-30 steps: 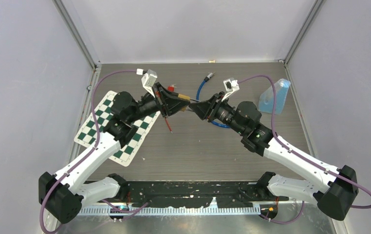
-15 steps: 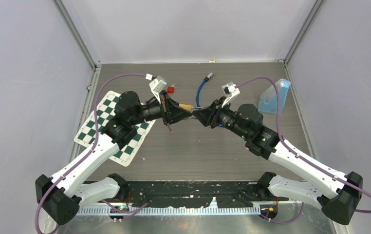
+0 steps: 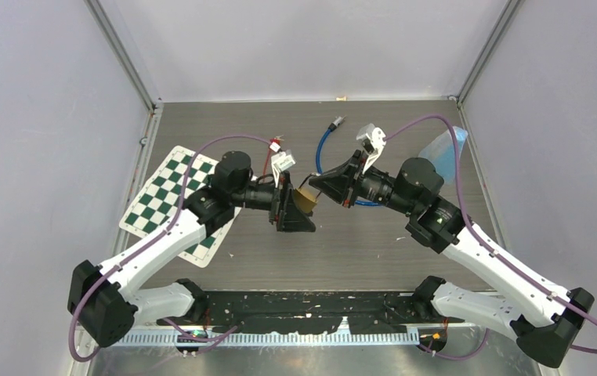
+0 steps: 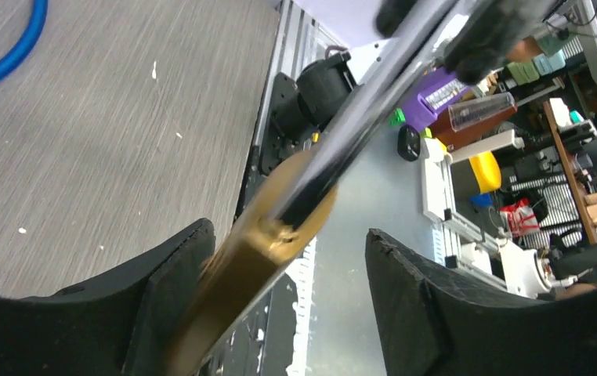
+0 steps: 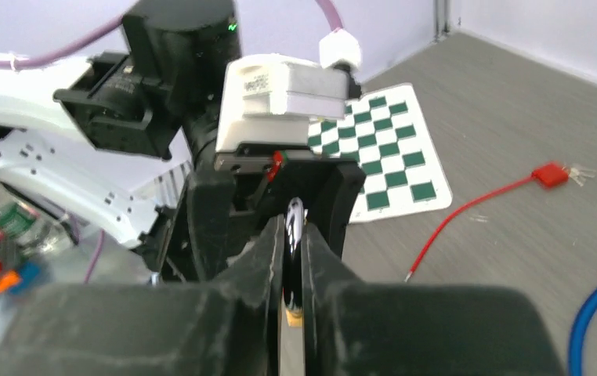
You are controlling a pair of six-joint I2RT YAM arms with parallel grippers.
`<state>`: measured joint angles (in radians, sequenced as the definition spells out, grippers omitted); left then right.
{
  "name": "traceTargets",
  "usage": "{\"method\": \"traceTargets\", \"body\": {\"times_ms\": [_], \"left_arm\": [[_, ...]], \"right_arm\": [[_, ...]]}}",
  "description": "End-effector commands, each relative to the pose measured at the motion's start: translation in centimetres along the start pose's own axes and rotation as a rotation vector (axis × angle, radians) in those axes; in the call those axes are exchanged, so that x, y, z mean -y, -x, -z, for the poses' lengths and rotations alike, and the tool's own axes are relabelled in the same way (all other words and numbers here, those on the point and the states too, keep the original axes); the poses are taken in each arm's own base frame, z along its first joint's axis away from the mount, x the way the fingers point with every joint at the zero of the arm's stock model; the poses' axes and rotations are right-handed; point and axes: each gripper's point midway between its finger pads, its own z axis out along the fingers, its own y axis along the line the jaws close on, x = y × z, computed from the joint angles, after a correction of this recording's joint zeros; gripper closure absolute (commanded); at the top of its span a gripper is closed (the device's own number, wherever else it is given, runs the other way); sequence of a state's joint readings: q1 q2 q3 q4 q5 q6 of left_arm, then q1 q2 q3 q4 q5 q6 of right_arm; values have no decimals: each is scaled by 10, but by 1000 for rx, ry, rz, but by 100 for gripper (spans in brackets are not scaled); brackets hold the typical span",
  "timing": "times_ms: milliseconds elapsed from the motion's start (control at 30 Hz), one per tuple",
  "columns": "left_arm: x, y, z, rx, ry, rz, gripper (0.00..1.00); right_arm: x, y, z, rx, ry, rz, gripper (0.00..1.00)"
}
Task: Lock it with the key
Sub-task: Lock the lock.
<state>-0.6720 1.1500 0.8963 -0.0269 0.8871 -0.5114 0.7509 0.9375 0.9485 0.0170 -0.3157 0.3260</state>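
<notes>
Left end effector (image 3: 298, 210) swung inward, jaws now wide astride brass padlock (image 3: 306, 202); right end effector (image 3: 316, 182) narrow, pinching padlock's steel bar.

We take this for a robotics lab. The tabletop (image 3: 342, 251) sits inside a test cell of plain pale panels (image 3: 37, 157) on aluminium posts (image 3: 123, 55), with robot arms (image 3: 150, 249) bolted at 6 o'clock and a checkerboard mat (image 3: 154, 200) at 9 o'clock. Beyond the cell, the left wrist camera catches benches cluttered with gear (image 4: 515, 133).
</notes>
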Motion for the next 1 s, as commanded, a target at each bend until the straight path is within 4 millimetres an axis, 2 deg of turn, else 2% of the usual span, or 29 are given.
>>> {"method": "traceTargets", "body": {"times_ms": [0,100,167,200,233,300,333,533,733,967], "left_arm": [[22,18,23,-7,-68,-101,29],[25,25,32,28,-53,-151,26],[23,26,33,49,-40,-160,42],[18,25,32,55,-20,-156,46],[12,25,31,55,3,-147,45],[-1,23,32,50,57,-119,35],[-5,24,33,51,72,-114,32],[-7,31,41,71,109,-208,18],[-3,48,46,87,132,-327,14],[-3,59,45,88,137,-369,14]], "right_arm": [[-34,54,8,156,130,165,95],[-27,49,6,140,103,174,95],[-23,46,4,132,91,170,95],[-21,44,2,125,84,165,95],[-19,42,1,121,78,157,95],[-16,38,-2,111,69,141,95],[-15,38,-4,113,65,136,95],[-13,41,-2,110,67,141,95],[-26,40,2,97,144,163,95],[-50,44,11,105,260,189,95]]}}
